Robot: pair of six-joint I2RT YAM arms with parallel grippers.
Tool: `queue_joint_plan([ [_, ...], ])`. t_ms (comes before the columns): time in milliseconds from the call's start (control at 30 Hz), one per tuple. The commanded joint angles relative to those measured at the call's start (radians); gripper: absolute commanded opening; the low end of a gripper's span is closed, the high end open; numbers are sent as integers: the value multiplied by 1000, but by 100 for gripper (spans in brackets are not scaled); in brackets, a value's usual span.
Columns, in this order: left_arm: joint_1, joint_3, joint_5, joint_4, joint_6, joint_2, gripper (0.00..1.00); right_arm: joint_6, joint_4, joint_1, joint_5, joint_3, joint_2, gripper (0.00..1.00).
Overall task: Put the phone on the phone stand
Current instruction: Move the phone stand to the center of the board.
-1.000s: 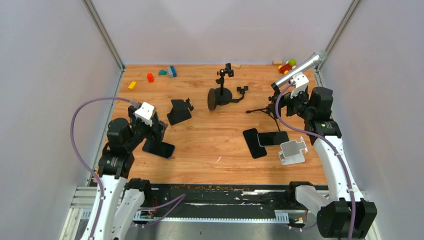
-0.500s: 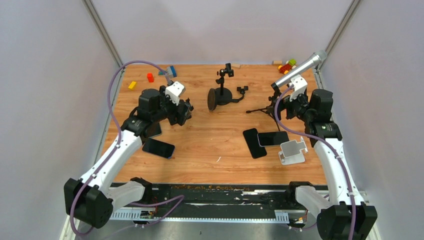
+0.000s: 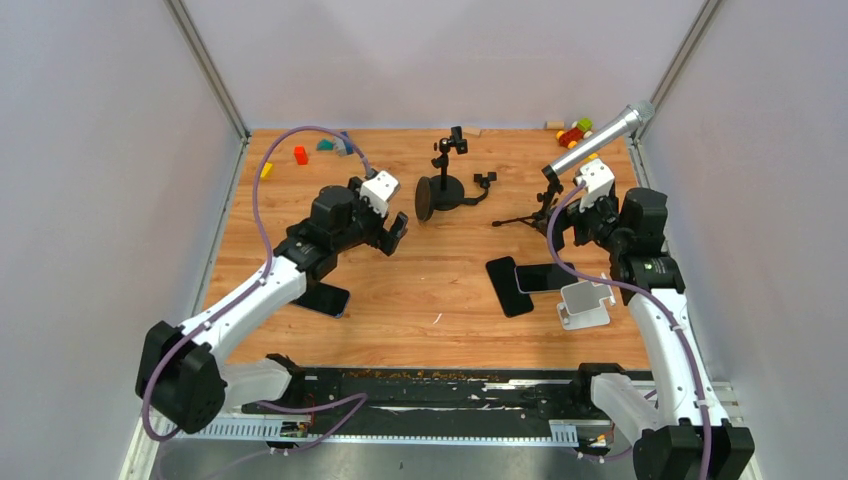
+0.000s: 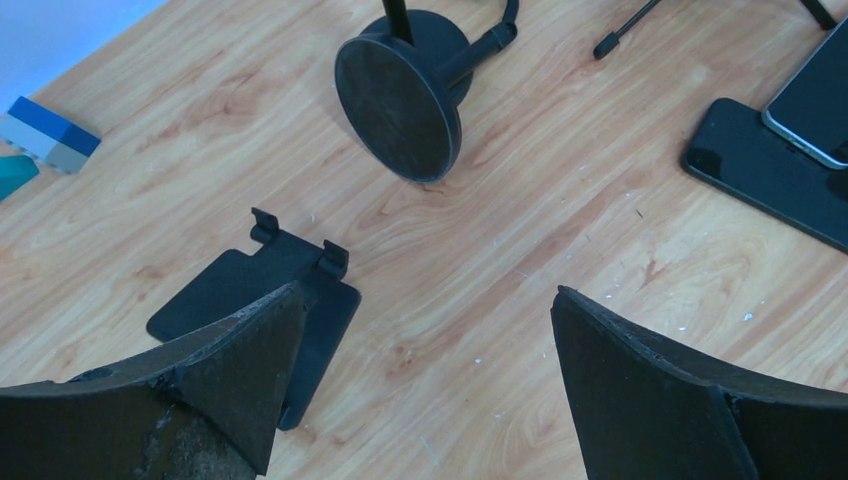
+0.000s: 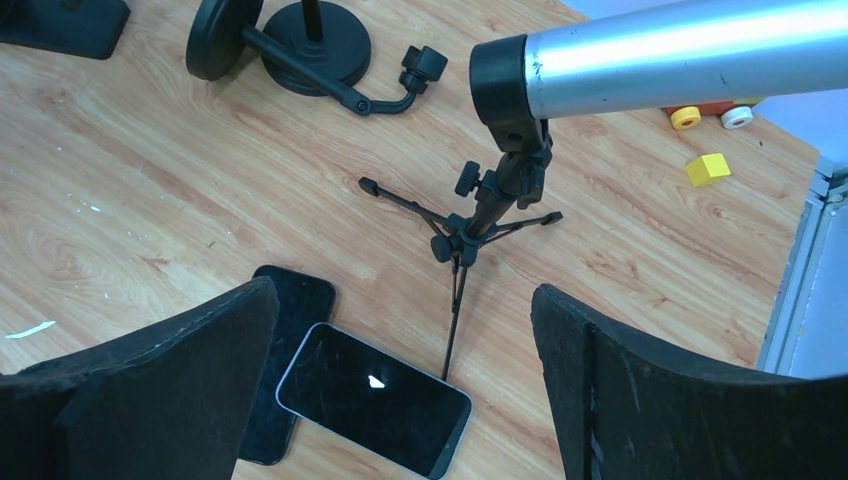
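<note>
The left gripper [image 4: 425, 330], jaws wide and empty, is hovering above the black phone stand [image 4: 240, 285] on the table [image 4: 560, 200], while the right gripper [image 5: 405, 300], jaws likewise wide, is hanging over a silver-edged phone [image 5: 372, 398] overlapping a black phone [image 5: 295, 305], both lying near a white phone stand [image 3: 585, 303].

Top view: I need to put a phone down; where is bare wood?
Bare: the middle, between the left phone and the paired phones, down to the near edge. Crowded: the right, around tripod and white stand.
</note>
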Motion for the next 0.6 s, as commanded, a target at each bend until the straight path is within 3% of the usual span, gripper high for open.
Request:
queue_joint_plan([
  [0,-7,75,-22,45,8,75,100,-46,46,3,31,-13,-1,100],
  [200,-7,130,-109,-100,91,105,100,-55,46,3,25,-16,11,100],
  [367,12,143,-270,-245,148,90,100,-57,46,2,6,-19,-16,100],
  [567,140,205,-170,-340,16,138,100,-56,41,3,-19,-19,-3,100],
])
